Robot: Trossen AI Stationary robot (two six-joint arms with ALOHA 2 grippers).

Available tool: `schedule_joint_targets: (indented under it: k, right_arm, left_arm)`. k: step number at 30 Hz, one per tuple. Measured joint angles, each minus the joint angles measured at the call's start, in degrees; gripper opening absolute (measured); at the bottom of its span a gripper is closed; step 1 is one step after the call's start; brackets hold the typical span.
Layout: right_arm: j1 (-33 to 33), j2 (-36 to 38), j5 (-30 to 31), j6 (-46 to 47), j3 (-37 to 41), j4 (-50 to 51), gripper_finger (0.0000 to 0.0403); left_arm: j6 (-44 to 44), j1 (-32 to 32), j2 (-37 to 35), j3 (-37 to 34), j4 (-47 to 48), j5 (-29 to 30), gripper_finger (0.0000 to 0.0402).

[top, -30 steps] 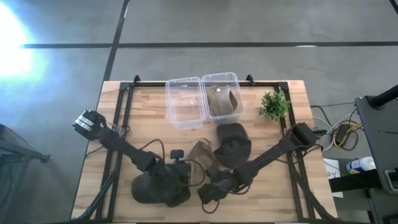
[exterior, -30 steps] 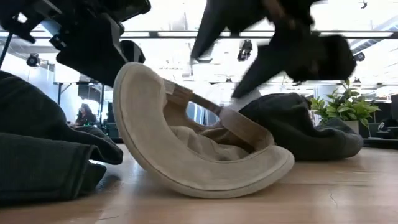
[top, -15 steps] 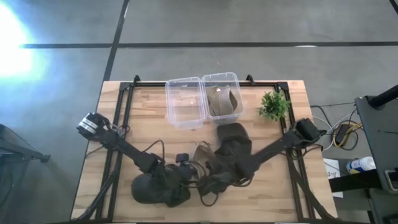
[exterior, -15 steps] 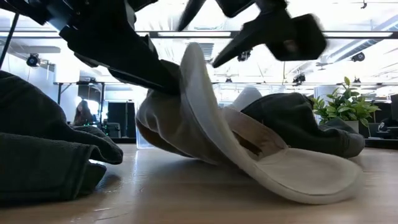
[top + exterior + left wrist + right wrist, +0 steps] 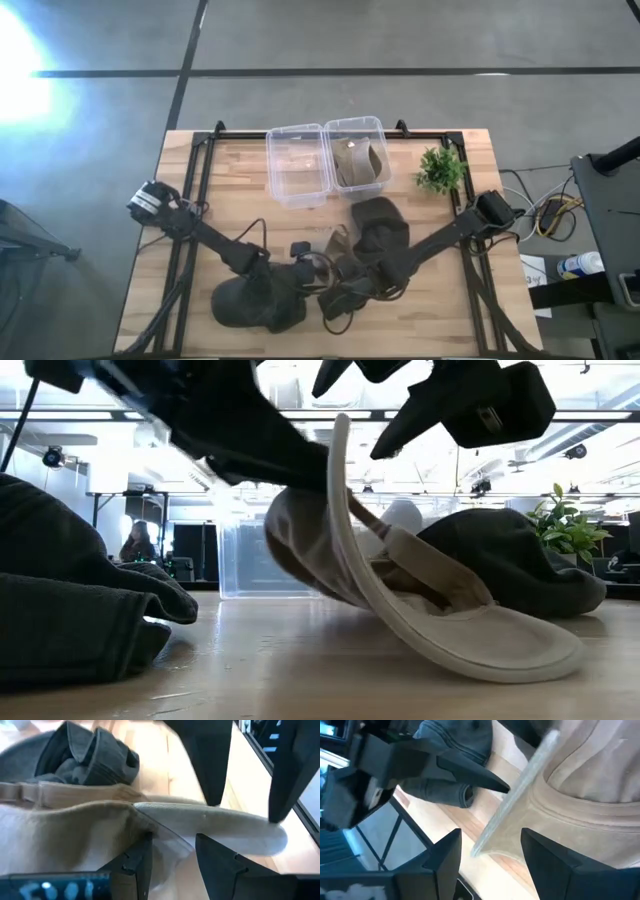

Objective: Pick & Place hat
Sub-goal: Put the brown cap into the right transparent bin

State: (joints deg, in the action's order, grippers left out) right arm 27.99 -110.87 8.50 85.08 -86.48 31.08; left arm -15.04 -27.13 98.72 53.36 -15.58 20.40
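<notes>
A tan cap [image 5: 335, 248] [image 5: 420, 610] sits mid-table between both arms, its brim on the wood and its crown raised. My left gripper [image 5: 312, 265] [image 5: 172, 851] comes from the table's left and is part open at the cap. My right gripper [image 5: 345, 287] [image 5: 490, 851] is open. Its fingers stand on either side of the cap's brim [image 5: 512, 822]; whether they touch it, I cannot tell. My left gripper has its two fingers apart at the tan cap's crown cloth beside the brim seam [image 5: 165, 834]. It comes slanting down from the table's left. The crown is up off the table, tilted, while the brim's front edge [image 5: 520, 652] rests on the wood.
One dark hat [image 5: 245, 300] [image 5: 70, 600] lies near the left arm, and another [image 5: 380, 222] [image 5: 500, 560] lies behind the cap. Two clear bins stand at the far edge: one bare [image 5: 297, 165], one holding a tan hat [image 5: 357, 150]. A small plant [image 5: 440, 168] stands far right.
My left gripper has shifted toward the table's right, taking the cap's crown along. The cap has shifted toward the right: its brim still stands curved on its edge, with the crown raised. My right gripper has stayed open.
</notes>
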Motion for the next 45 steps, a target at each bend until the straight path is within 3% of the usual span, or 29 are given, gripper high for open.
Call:
schedule_joint_targets:
  k: [15,21,26,34,39,45]
  right_arm:
    - [0.5,-2.7,-2.8,2.3,0.0,5.0,0.0186]
    - [1.5,-2.9,-3.1,2.1,0.1,4.8,0.0137]
    - [3.2,-0.4,-2.3,0.9,-1.6,6.7,0.0133]
    - [10.7,2.2,-2.3,17.5,-2.0,25.5,0.015]
    - [10.4,-0.2,-1.2,22.0,-0.2,25.3,0.0153]
    - [7.0,-4.3,2.0,19.6,0.8,23.5,0.0153]
  left_arm:
    - [4.8,0.6,0.1,1.9,1.2,-1.3,0.0145]
    - [4.3,-0.6,-0.4,1.8,9.5,-1.3,0.0145]
    - [3.1,-3.2,-1.0,1.7,15.5,-1.3,0.0145]
    - [2.1,-8.0,-1.2,1.7,15.6,-1.4,0.0145]
    - [1.2,-8.3,-0.5,1.7,15.4,-1.3,0.0145]
    - [1.0,-6.5,2.3,1.7,14.8,-1.6,0.0145]
